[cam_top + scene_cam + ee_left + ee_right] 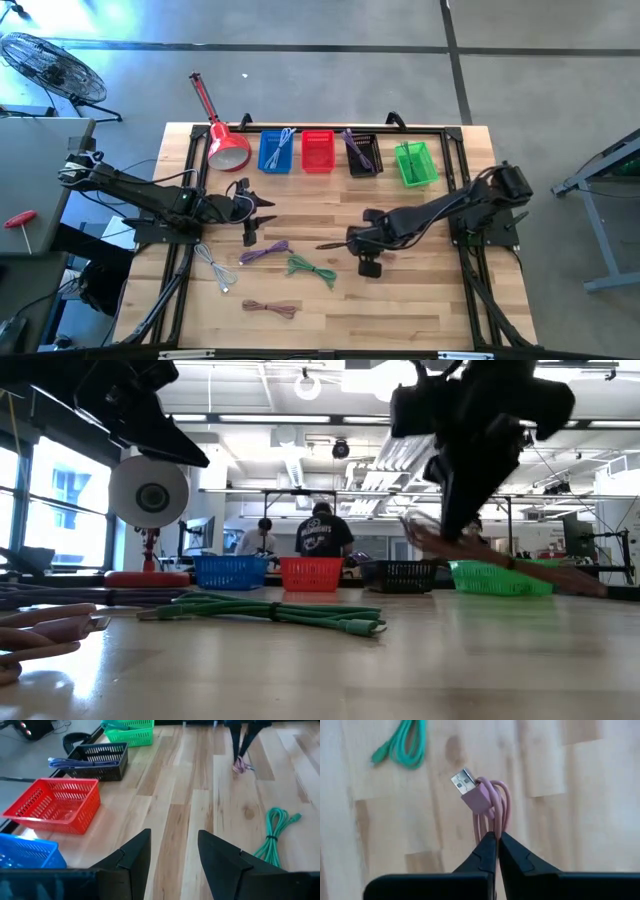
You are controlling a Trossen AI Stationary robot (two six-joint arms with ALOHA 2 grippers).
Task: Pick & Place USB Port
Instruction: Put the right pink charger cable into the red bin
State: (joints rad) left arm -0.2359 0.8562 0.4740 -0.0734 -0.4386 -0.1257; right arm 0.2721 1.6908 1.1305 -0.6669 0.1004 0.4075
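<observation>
- The right pincer point(496, 842) was clamped on the pink USB cable point(490, 807), holding its coil clear above the table point(580, 765), presumably for carrying to a basket.
- The left pincer point(172, 855) hung with fingers apart, empty, near the red basket point(52, 805), seemingly waiting.

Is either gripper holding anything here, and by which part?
The right gripper is shut on the pink USB cable, pinching the coiled loops below the plug. The left gripper is open and holds nothing.
</observation>
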